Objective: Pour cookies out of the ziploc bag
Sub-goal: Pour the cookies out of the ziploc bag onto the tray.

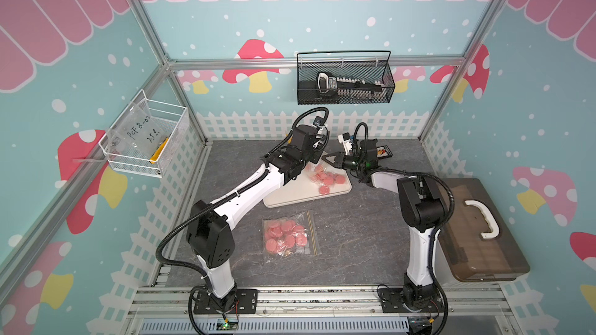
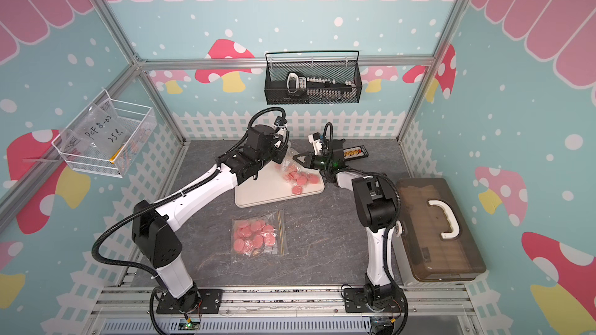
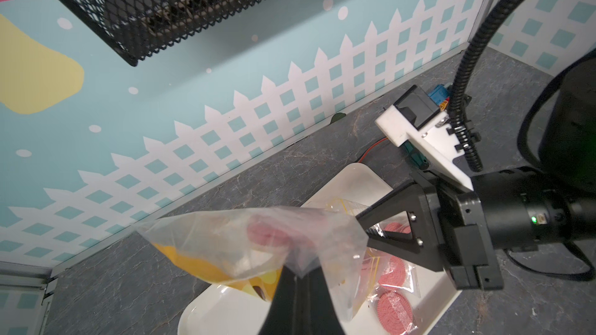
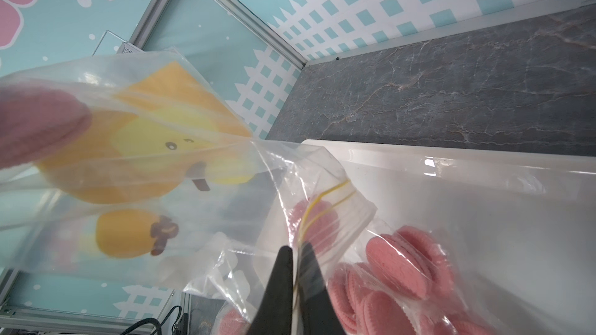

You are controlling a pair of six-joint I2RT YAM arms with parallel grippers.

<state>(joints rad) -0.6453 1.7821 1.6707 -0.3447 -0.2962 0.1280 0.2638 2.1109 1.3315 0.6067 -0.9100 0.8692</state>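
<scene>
Gripping ziploc bag (image 3: 225, 236) above white tray (image 1: 300, 196) with left pincer (image 3: 298, 277) and right pincer (image 4: 298, 249), both clenched; on tray, cookies (image 1: 327, 178).

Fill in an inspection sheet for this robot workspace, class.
Surface: grey marbled tabletop.
Job's things: clear bag held above white tray; cookies lying on tray; second bag, full of cookies, flat on tabletop.
Clutter: brown box with white handle, beside right arm.
Grippers: left gripper and right gripper each shut on clear bag.
Cables: black cables looped along both arms.
Surroundings: black mesh basket on back wall; white wire basket on left wall.
</scene>
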